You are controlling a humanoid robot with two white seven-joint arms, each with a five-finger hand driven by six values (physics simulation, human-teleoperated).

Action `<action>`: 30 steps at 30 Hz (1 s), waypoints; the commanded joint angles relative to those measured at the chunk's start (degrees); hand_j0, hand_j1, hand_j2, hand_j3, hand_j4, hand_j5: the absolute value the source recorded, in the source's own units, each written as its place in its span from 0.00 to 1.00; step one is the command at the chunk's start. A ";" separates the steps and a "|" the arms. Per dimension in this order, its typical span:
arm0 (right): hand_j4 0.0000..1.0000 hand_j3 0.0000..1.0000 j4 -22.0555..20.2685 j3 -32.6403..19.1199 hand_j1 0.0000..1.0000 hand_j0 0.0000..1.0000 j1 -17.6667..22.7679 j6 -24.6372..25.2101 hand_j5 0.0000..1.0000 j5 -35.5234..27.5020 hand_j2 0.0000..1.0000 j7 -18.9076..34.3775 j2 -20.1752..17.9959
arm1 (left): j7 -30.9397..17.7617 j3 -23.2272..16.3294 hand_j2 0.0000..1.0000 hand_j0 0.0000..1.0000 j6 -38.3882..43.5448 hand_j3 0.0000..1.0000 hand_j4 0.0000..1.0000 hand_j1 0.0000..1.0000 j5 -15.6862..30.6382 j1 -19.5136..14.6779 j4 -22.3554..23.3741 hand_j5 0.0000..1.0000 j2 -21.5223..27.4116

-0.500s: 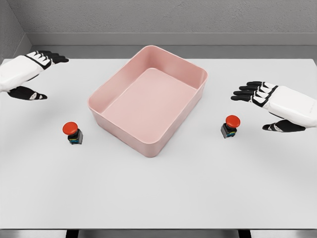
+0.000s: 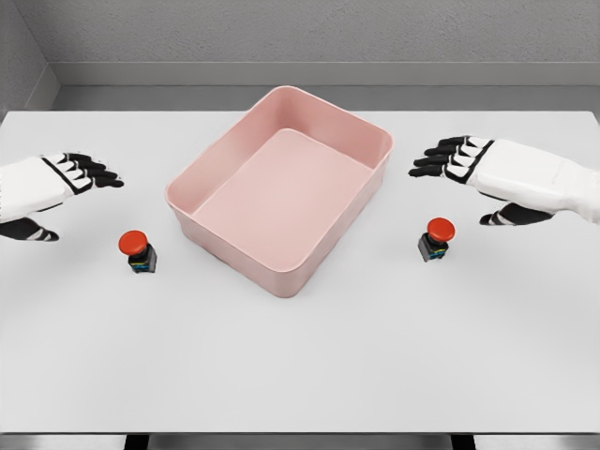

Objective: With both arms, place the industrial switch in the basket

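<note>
The task is judged to be at its start. 2 industrial switches are seen on the desk (image 2: pixel 300 375): the left switch (image 2: pixel 138 251) and the right switch (image 2: pixel 436 238), each outside the pink basket (image 2: pixel 281 281), which holds nothing. The left robot hand (image 2: pixel 58 183) is held above and beside its switch, fingers spread, nothing grasped. The right robot hand (image 2: pixel 478 169) is likewise open, near its switch. Grasping, lifting and placing are all left.
</note>
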 commanded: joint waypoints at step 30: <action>1.00 1.00 4.23 13.60 1.00 1.00 -6.59 20.13 1.00 -0.02 1.00 10.85 6.56 | -5.14 -2.03 0.85 0.85 0.09 0.85 0.85 0.85 -7.18 1.93 -7.87 0.85 -3.81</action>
